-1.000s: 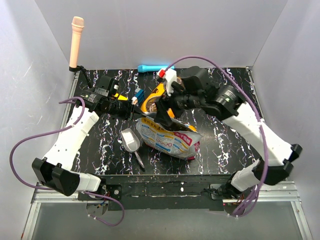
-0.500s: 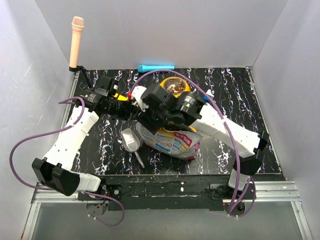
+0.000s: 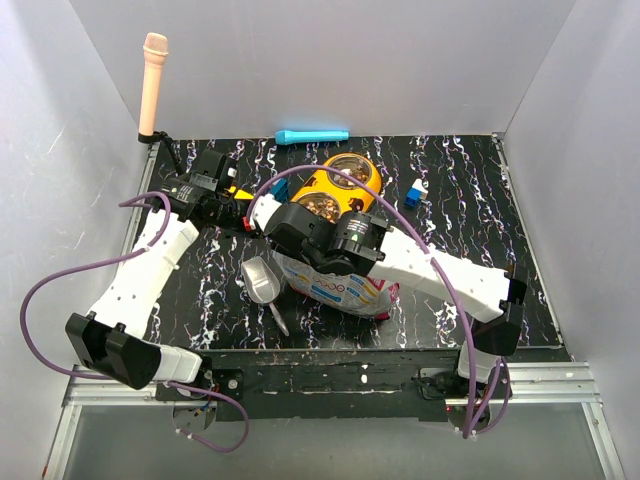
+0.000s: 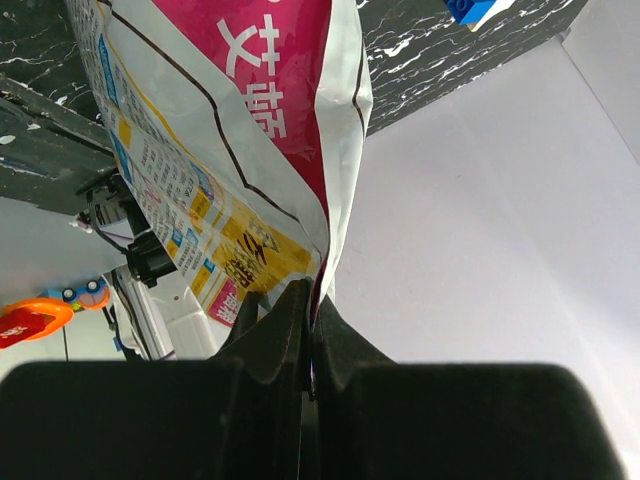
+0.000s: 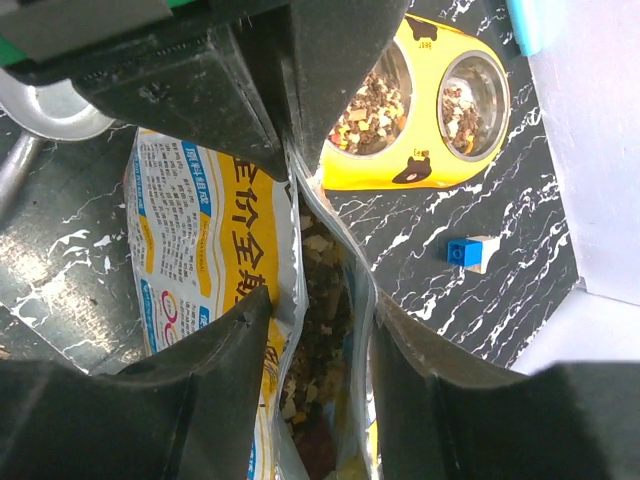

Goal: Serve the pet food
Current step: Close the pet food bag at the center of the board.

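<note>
The pet food (image 5: 322, 340) shows as brown kibble inside the gaping mouth of the white-blue-pink foil bag (image 3: 340, 288). More kibble fills both cups of the yellow double bowl (image 3: 338, 189), seen also in the right wrist view (image 5: 420, 170). My left gripper (image 4: 310, 296) is shut on the bag's top edge (image 4: 330, 200) and holds that corner up at the bowl's left (image 3: 252, 215). My right gripper (image 5: 318, 305) hangs over the bag (image 3: 303, 243). Its fingers (image 5: 235, 350) straddle the bag's mouth, one against each foil wall, still apart.
A metal scoop (image 3: 262, 280) lies left of the bag. A blue-white brick (image 3: 412, 195) sits right of the bowl and another blue piece (image 3: 279, 188) to its left. A cyan toy microphone lies at the back wall. A pink microphone (image 3: 152, 85) stands back left.
My right arm has turned and come down over the bag, its jaws narrowing around the bag's mouth. The left gripper has kept its hold.
</note>
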`<state>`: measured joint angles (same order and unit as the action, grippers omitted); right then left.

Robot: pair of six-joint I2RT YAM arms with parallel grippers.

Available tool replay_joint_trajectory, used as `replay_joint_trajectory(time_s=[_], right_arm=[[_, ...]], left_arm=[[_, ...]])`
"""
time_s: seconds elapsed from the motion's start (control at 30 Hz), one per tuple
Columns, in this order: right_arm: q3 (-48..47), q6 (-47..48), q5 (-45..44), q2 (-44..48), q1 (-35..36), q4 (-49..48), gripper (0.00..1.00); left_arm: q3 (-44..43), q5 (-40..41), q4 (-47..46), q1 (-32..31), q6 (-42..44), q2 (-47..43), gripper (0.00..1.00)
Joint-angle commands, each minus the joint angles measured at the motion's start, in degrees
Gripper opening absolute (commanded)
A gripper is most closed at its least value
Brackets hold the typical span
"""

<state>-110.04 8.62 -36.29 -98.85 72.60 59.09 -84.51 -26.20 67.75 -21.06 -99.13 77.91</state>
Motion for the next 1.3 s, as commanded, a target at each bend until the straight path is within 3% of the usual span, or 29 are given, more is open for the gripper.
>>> replay_joint_trajectory(time_s=[0.0, 0.07, 0.1, 0.17, 0.2, 0.3, 0.4, 0.53, 0.63, 0.9, 0.97, 1.03, 1.1, 1.27], right_arm=[[0.4, 2.4, 2.5, 2.0, -0.5, -1.9, 0.49], [0.6, 2.7, 1.9, 1.4, -0.5, -1.6, 0.44], [0.8, 2.7, 1.3, 1.1, -0.5, -1.3, 0.34], [2.0, 2.8, -1.2, 1.2, -0.5, -2.0, 0.04], [2.7, 3.0, -2.5, 1.5, -0.5, -2.1, 0.01], [4.4, 2.5, -1.9, 2.5, -0.8, 0.0, 0.01], [6.6, -0.1, 11.6, 7.7, -2.6, 1.7, 0.01], [12.3, -2.9, 10.9, 12.4, -5.4, 7.1, 0.01], [18.4, -1.2, 11.9, 16.0, -6.8, 5.3, 0.06], [16.9, 1.7, 13.6, 12.5, -7.6, 3.3, 0.15], [16.4, 1.9, 12.4, 12.3, -8.0, 2.7, 0.11], [16.1, 2.5, 11.1, 12.5, -8.0, 2.7, 0.01], [16.3, 2.5, 10.3, 13.1, -8.2, 4.2, 0.01], [14.3, -1.1, 28.8, 15.7, -12.2, 7.3, 0.01]], left_arm=[[-3.6, -3.8, -6.9, 1.7, -3.3, -2.2, 0.0], [-3.5, -3.6, -7.2, 1.8, -3.4, -2.4, 0.0], [-3.6, -3.4, -7.4, 1.8, -3.7, -2.6, 0.0], [-3.5, -2.9, -7.8, 2.0, -4.0, -2.8, 0.0], [-3.6, -2.3, -8.1, 2.0, -3.8, -3.0, 0.0], [-4.3, 0.5, -8.6, 2.5, -2.4, -3.4, 0.0], [-9.1, 3.5, -1.6, 3.7, 1.4, -1.7, 0.0], [-13.5, 3.9, 6.4, 5.6, 4.7, 1.3, 0.0], [-11.3, 4.1, 4.3, 6.5, 3.3, -0.5, 0.0], [-10.1, 3.9, 3.8, 6.4, 2.1, -1.4, 0.0], [-10.1, 3.9, 3.9, 6.5, 2.0, -1.4, 0.0], [-10.3, 4.0, 4.1, 6.4, 2.0, -1.3, 0.0], [-10.2, 4.2, 4.1, 6.4, 2.1, -1.2, 0.0], [-7.5, 3.0, -0.1, 6.6, 2.4, -2.3, 0.0]])
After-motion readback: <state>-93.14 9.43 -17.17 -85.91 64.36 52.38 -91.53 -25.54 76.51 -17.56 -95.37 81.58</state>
